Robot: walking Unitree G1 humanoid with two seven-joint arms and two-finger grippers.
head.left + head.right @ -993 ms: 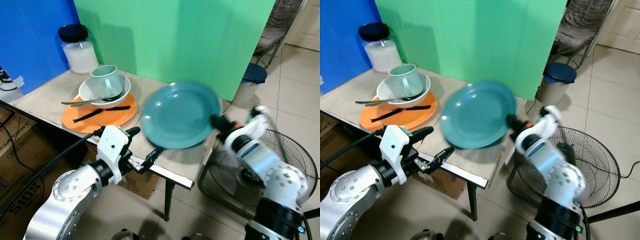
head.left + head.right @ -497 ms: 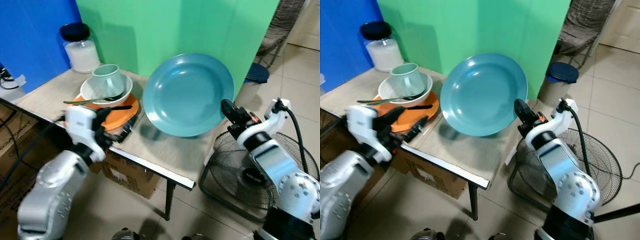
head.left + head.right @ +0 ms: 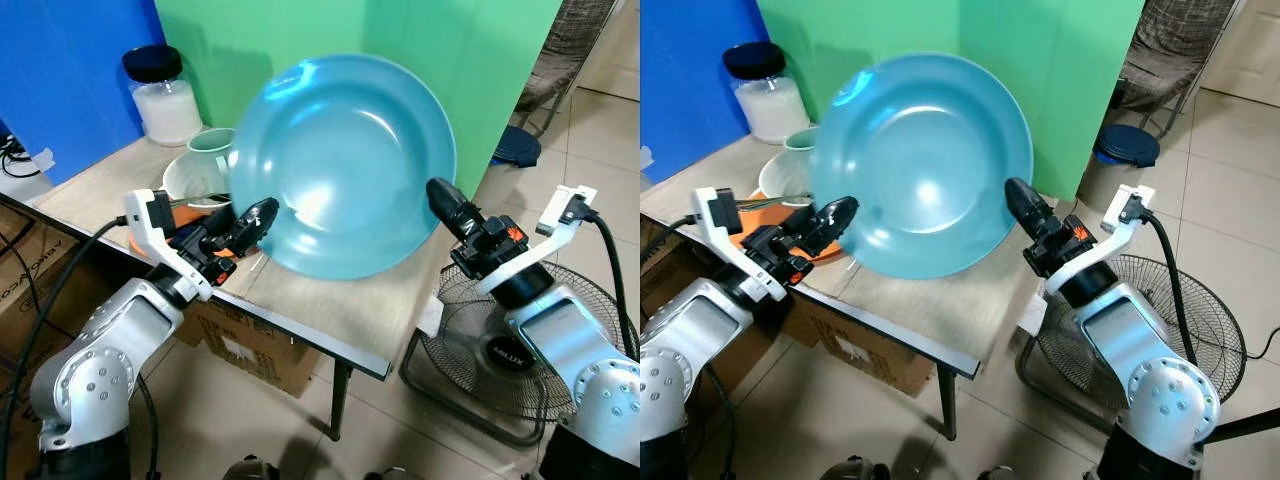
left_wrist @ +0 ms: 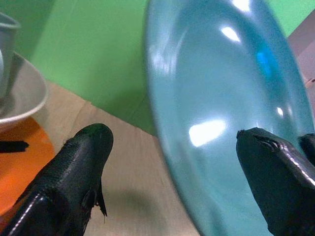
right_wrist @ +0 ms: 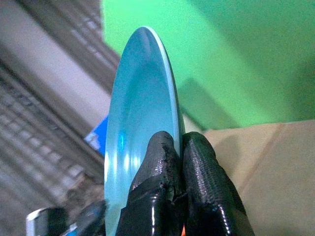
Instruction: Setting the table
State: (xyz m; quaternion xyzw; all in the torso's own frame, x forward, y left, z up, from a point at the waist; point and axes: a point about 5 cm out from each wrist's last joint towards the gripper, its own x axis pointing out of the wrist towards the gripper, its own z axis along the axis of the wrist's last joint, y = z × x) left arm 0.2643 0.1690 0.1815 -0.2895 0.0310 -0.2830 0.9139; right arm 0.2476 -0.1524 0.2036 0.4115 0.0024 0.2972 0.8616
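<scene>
Filling the frame's centre, a tilted teal plate (image 3: 340, 165) is pinched at its rim by the right gripper (image 5: 170, 147); it hides much of the bowl (image 3: 195, 180). Left gripper (image 4: 172, 167) spreads wide around the plate's opposite edge.

Tableware and fixtures, counted

One blue plate (image 3: 345, 165), one white bowl (image 3: 190, 180), one pale green mug (image 3: 213, 145), one orange plate (image 3: 820, 250), one lidded jar (image 3: 162, 95), one table (image 3: 340, 315), one floor fan (image 3: 500, 360), one chair (image 3: 560, 55), two pincers: left pincer (image 3: 240, 228), right pincer (image 3: 445, 200).
</scene>
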